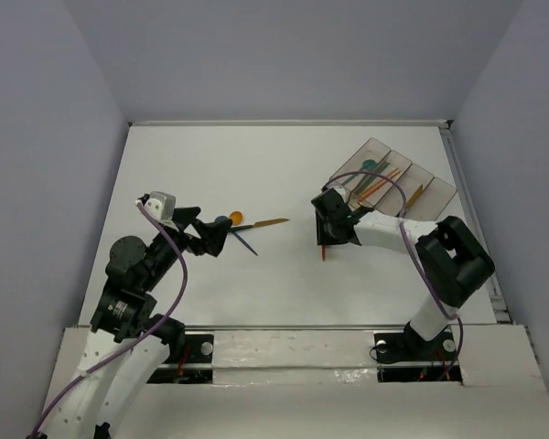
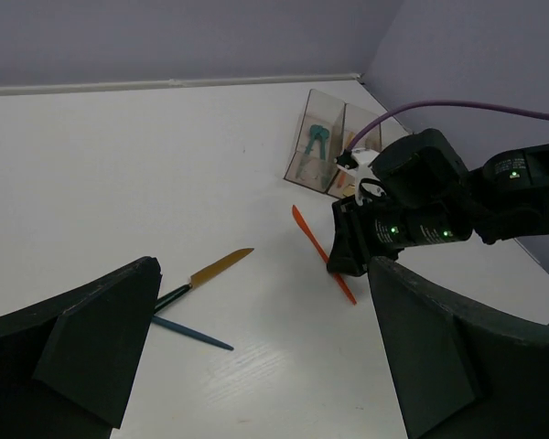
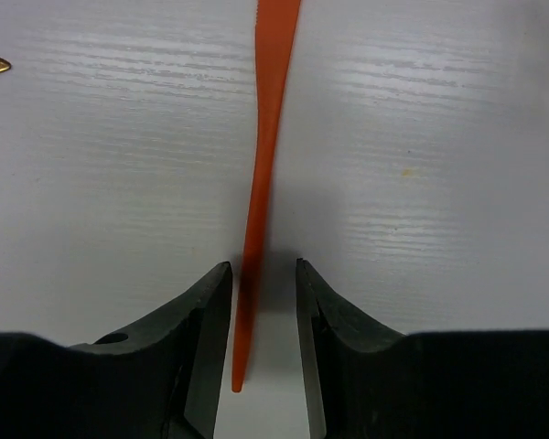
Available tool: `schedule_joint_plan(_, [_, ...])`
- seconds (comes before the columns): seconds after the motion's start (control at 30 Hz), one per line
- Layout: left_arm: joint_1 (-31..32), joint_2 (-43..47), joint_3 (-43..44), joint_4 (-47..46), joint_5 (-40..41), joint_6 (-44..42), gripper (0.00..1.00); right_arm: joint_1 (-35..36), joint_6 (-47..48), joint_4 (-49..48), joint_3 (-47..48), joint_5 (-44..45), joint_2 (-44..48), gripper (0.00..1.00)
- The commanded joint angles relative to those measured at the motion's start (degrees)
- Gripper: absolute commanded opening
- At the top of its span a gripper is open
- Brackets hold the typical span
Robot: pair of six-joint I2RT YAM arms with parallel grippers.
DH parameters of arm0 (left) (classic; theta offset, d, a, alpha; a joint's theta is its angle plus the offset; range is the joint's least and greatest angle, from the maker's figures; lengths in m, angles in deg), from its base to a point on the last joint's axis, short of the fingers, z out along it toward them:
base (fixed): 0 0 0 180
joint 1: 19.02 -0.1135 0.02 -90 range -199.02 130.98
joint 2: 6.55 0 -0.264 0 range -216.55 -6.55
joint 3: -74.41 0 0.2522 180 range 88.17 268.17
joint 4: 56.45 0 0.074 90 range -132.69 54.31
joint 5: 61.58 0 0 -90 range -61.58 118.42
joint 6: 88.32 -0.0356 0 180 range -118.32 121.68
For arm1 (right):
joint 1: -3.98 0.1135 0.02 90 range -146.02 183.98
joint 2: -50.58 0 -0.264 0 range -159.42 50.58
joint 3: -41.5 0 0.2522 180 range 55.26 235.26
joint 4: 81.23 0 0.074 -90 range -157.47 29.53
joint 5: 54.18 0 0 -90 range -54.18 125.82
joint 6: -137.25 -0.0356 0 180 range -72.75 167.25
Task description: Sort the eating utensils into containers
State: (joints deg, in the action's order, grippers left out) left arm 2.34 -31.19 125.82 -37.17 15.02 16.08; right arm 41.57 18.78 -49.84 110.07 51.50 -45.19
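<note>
Pick step: right gripper [image 3: 261,267] spread, straddling handle of slim red-orange plastic utensil [image 3: 267,137], not pinching yet. Next: close, lift, carry to translucent smoky-grey bins [image 1: 439,189].

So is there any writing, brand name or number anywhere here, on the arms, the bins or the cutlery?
None: no word, number or logo can be read in any view.
The right claw shows only small green lights on its body, no lettering.
The bins and the utensils show no print that can be made out.
</note>
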Motion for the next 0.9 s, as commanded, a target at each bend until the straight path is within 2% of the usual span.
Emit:
schedule_joint_plan(0.0, [-0.2, -0.7, 1.9, -2.2, -0.2, -0.3, 0.99, 1.0, -0.4, 0.3, 2.8, 1.8, -3.3, 0.34])
schedule_joint_plan(0.17, [-0.7, -0.7, 1.9, -2.4, -0.7, -0.3, 0.99, 1.6, -1.1, 2.8, 4.3, 3.6, -6.9, 0.21])
schedule_joint_plan(0.2, [-0.7, -0.7, 1.9, -2.4, -0.8, -0.2, 0.99, 1.6, -1.2, 3.0, 4.5, 3.6, -7.2, 0.1])
schedule_joint_plan(0.27, [-0.7, -0.7, 1.9, -2.4, -1.0, -0.2, 0.99, 1.6, -2.1, 3.0, 4.7, 3.7, -6.9, 0.0])
schedule_joint_plan(0.43, [-0.7, -0.5, 1.7, -2.5, -1.3, -0.2, 0.99, 1.6, -3.6, -0.6, 4.1, 4.4, -0.3, 0.0])
schedule_joint_plan(0.53, [-0.7, -0.3, 1.7, -2.5, -1.5, -0.2, 0.99, 0.4, -4.3, -3.3, 3.4, 4.6, 8.6, 0.0])
schedule_joint_plan(0.63, [-0.7, -0.1, 1.6, -2.5, -1.9, -0.2, 0.99, -4.1, -5.0, -5.3, 1.9, 4.3, 18.2, 0.0])
schedule_joint_plan(0.73, [-0.7, 0.5, 1.7, -2.7, -2.4, -0.1, 0.99, -13.5, -4.3, -6.7, -0.2, 6.3, 25.9, 0.0])
schedule_joint_plan(0.77, [-0.7, 0.5, 1.7, -2.7, -2.4, -0.1, 0.99, -13.5, -3.9, -6.7, -0.2, 6.2, 25.9, 0.0])
schedule_joint_plan(0.8, [-0.7, 0.7, 1.6, -2.8, -2.6, -0.1, 0.99, -18.8, -3.6, -7.9, -1.3, 5.0, 26.9, 0.0])
schedule_joint_plan(0.87, [-0.7, 1.2, 1.7, -2.7, -2.7, -0.1, 0.99, -24.8, -3.3, -8.4, -1.4, 1.6, 26.3, 0.0])
